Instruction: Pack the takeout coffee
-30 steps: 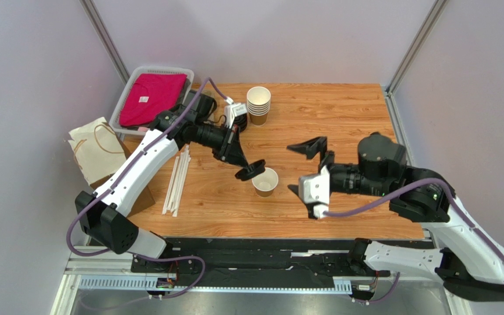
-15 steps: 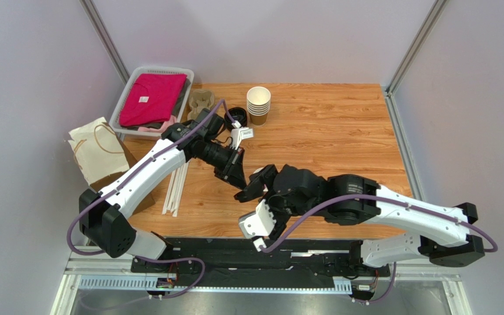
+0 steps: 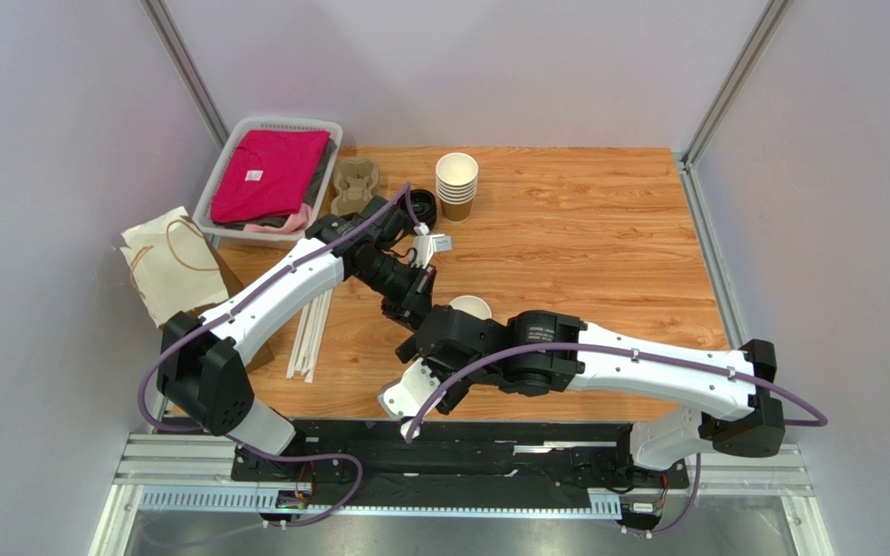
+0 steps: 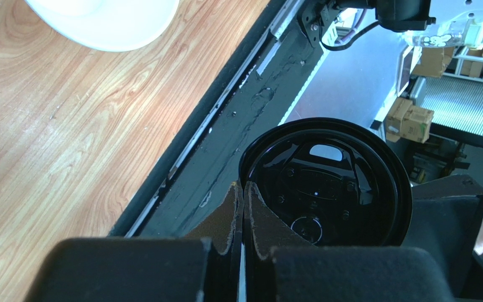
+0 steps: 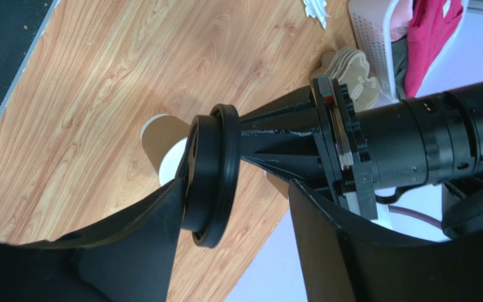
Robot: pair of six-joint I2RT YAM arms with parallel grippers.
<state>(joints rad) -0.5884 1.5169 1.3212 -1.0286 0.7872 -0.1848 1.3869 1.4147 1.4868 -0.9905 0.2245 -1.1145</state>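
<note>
Swinging further left than half a second ago, the right arm now lies across the front of the counter (image 3: 601, 232), and the kraft cup (image 3: 469, 307) that it then covered shows again just behind its forearm. That cup stands upright and open near the middle of the counter, with no lid on it. The black lid (image 4: 326, 182) is up in the air beside the cup, held on edge rather than flat. The left pincer (image 4: 243, 189) is clamped on the lid's rim, its two pads pressed nearly together with the plastic between them. The right pincer (image 5: 238, 189) is spread wide around that same lid; one finger lies along the rim, though contact cannot be told, and the other stands well off it, next to the left arm's wrist. In the right wrist view the cup (image 5: 162, 141) sits on the wood directly behind the lid. Further back stand the stack of white-rimmed cups (image 3: 457, 183), a pile of loose lids (image 3: 417, 206) and a pulp carrier (image 3: 356, 183). White straws (image 3: 313, 319) lie at the left, near the paper bag (image 3: 171, 266) and the basket (image 3: 220, 174) of pink cloth.
</note>
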